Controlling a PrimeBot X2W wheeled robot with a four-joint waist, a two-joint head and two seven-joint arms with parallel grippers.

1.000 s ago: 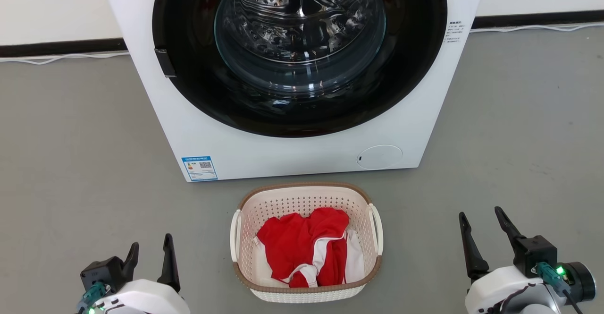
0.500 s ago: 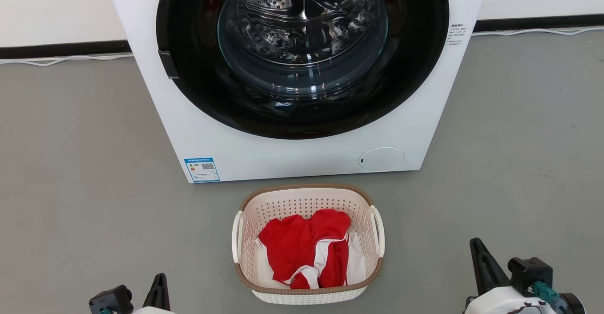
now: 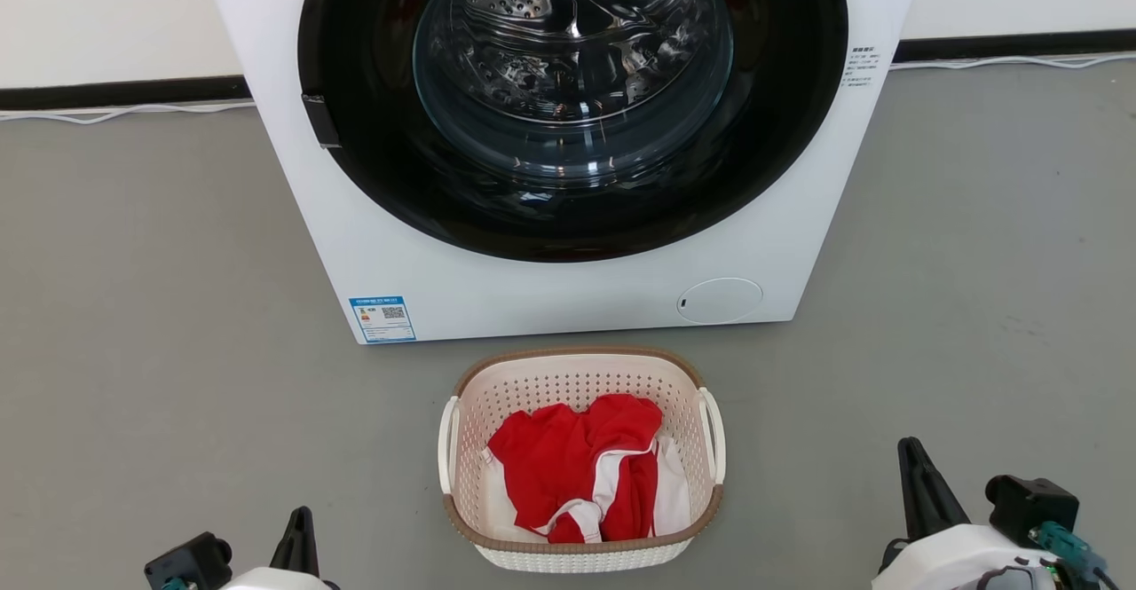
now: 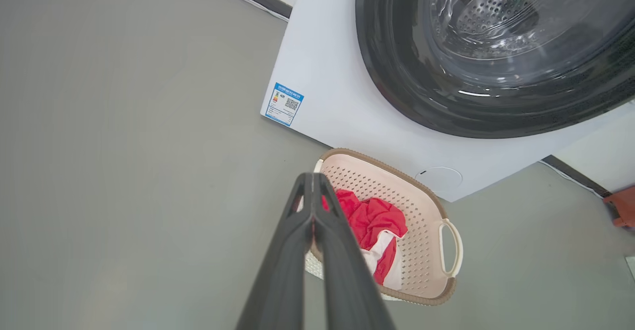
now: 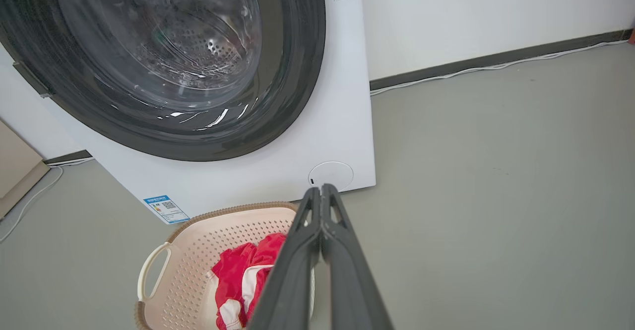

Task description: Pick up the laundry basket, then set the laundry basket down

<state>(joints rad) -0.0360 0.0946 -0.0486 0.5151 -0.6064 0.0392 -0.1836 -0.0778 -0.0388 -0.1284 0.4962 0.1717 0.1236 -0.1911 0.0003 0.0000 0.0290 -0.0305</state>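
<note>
The laundry basket (image 3: 581, 377) stands on the grey floor just before the washer: cream perforated plastic, brown rim, white loop handles on both sides. It also appears in the left wrist view (image 4: 421, 221) and the right wrist view (image 5: 198, 250). My left gripper (image 3: 300, 528) sits low at the lower left, well clear of the basket, and its fingers press together with nothing held (image 4: 312, 178). At the lower right my right gripper (image 3: 914, 466) is likewise apart from the basket, shut and empty (image 5: 320, 191).
Red and white clothes (image 3: 577, 470) lie in the basket. The white washer (image 3: 568, 297) with its dark round door (image 3: 572, 102) stands right behind it. A white cable (image 3: 115, 113) runs along the wall's dark skirting. Open grey floor (image 3: 976, 262) lies on both sides.
Both grippers have gone from open to shut and dropped lower in the head view. The head camera has shifted slightly; the basket stays put.
</note>
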